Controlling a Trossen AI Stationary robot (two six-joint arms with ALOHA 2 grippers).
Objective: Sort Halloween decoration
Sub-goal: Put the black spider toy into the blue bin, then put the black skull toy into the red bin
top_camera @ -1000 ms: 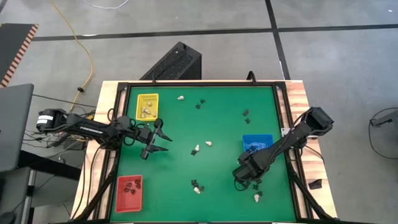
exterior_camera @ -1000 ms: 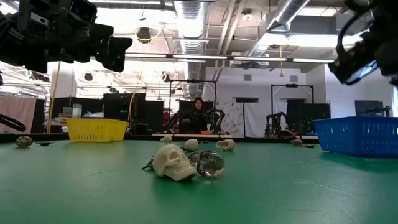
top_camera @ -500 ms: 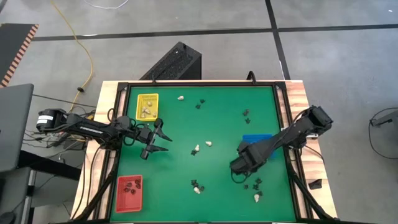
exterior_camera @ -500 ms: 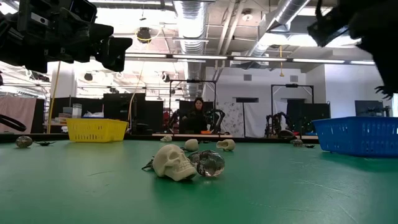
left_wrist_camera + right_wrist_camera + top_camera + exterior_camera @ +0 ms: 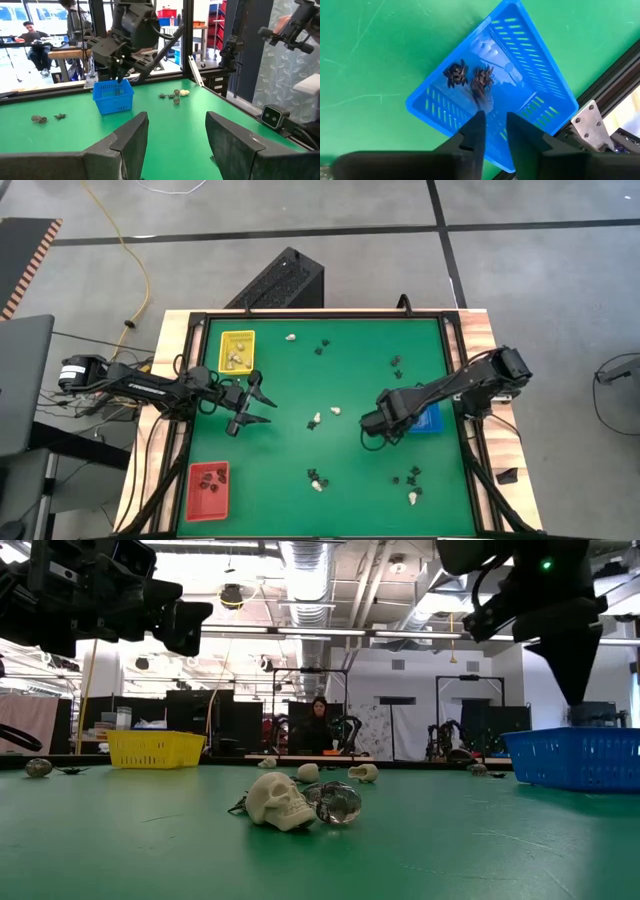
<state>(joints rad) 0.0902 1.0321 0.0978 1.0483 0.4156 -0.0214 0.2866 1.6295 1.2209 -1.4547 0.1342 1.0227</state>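
My right gripper [image 5: 493, 125] hangs over the blue tray [image 5: 520, 60] with its fingers pointing steeply down. A narrow gap between the fingers holds nothing. Two black spider-like trinkets [image 5: 455, 74] lie in the tray, and one of them [image 5: 481, 85] shows smeared. The left wrist view shows this gripper [image 5: 119, 79] just above the tray [image 5: 114, 97]. My left gripper [image 5: 258, 405] waits open and level at the table's left. Cream trinkets [image 5: 336, 411] and black trinkets [image 5: 397, 363] lie scattered on the green mat. A cream skull [image 5: 277, 802] lies beside a clear bead [image 5: 340, 803].
A yellow tray [image 5: 237, 350] holding cream pieces stands at the far left. A red tray [image 5: 208, 485] holding dark pieces stands at the near left. A black frame [image 5: 455, 350] edges the mat. Trinkets [image 5: 413, 475] lie near the front right, and a person sits beyond the table.
My right gripper has risen from the mat at the near right. It has moved toward the far edge until it stands over the blue tray, tipping more steeply downward as it went. The left arm has kept still.
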